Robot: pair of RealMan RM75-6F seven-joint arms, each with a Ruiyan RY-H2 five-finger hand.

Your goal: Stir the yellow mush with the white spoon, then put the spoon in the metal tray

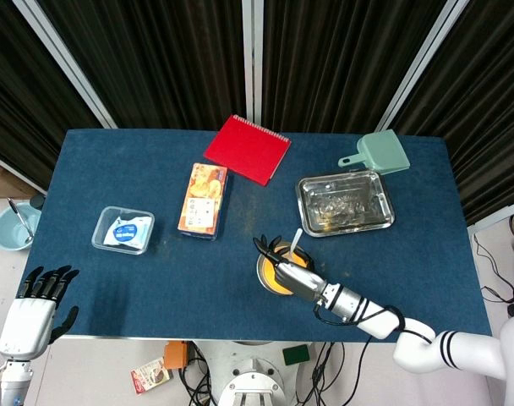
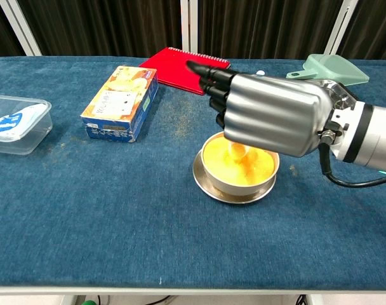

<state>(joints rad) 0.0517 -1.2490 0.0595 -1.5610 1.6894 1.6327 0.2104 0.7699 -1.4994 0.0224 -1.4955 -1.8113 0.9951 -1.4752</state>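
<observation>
A metal bowl (image 1: 270, 279) of yellow mush (image 2: 245, 163) stands near the table's front edge, just left of the metal tray (image 1: 345, 202). My right hand (image 1: 292, 274) hovers over the bowl with its back turned toward me and grips the white spoon (image 1: 296, 240). In the head view the spoon's handle sticks out toward the tray. In the chest view the right hand (image 2: 272, 114) hides most of the tray, and the spoon's tip (image 2: 237, 150) dips into the mush. My left hand (image 1: 33, 310) hangs off the table's front left corner, fingers apart and empty.
A red notebook (image 1: 248, 149) lies at the back middle, with a snack box (image 1: 203, 200) in front of it. A clear plastic container (image 1: 124, 229) sits at the left. A green scoop (image 1: 377, 154) lies behind the tray. A blue bowl (image 1: 10, 227) stands off the table's left edge.
</observation>
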